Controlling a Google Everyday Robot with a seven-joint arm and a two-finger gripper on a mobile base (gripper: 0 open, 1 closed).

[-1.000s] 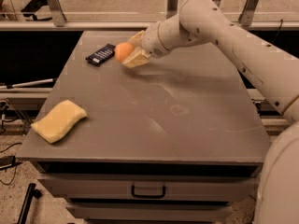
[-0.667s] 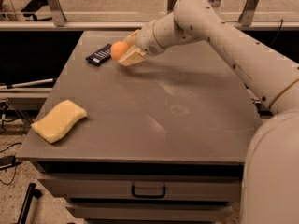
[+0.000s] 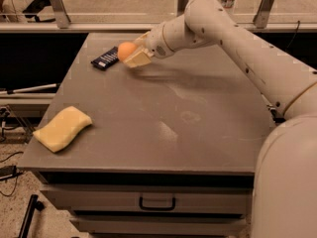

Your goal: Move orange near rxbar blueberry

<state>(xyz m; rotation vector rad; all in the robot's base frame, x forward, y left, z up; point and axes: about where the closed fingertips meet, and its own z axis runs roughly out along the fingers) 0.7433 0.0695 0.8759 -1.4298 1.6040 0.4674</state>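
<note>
The orange (image 3: pixel 126 50) is a round orange fruit held between my gripper's pale fingers (image 3: pixel 138 59) near the back of the grey table (image 3: pixel 163 128), a little left of centre. My gripper (image 3: pixel 130 53) is shut on it and carries it just above the tabletop. The rxbar blueberry (image 3: pixel 105 58), a flat dark navy wrapper with white print, lies on the table right beside the orange, to its left. My white arm reaches in from the right across the back of the table.
A pale yellow sponge (image 3: pixel 62 128) lies near the table's front left corner. A drawer with a handle (image 3: pixel 157 203) sits below the front edge. A railing with metal posts (image 3: pixel 57 6) runs behind the table.
My gripper has moved a little to the left with the orange, closer to the dark bar. The sponge and the bar have not moved.
</note>
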